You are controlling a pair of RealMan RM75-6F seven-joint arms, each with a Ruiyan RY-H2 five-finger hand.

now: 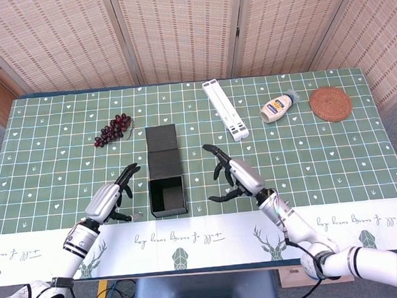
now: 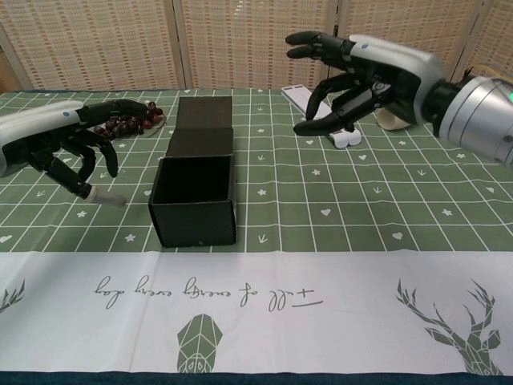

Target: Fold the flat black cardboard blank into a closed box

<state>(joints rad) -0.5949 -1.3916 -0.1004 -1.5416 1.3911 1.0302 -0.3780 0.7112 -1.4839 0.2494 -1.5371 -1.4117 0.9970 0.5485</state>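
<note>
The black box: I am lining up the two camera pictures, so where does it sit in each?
Head view: the black box sits left of centre, lid flap lying open toward the far side.
Chest view: the black box is left of centre, open top showing.
Shared landmark: the bunch of grapes, beyond it to the left.

The box [image 1: 167, 182] sits near the worktop's [image 1: 336, 173] front edge, left hand [image 1: 110, 199] on one side, right hand [image 1: 238, 177] on the other. Grapes [image 1: 112, 128], stand [image 1: 226, 109], bottle [image 1: 278, 106] and coaster [image 1: 330, 103] line the back.
</note>
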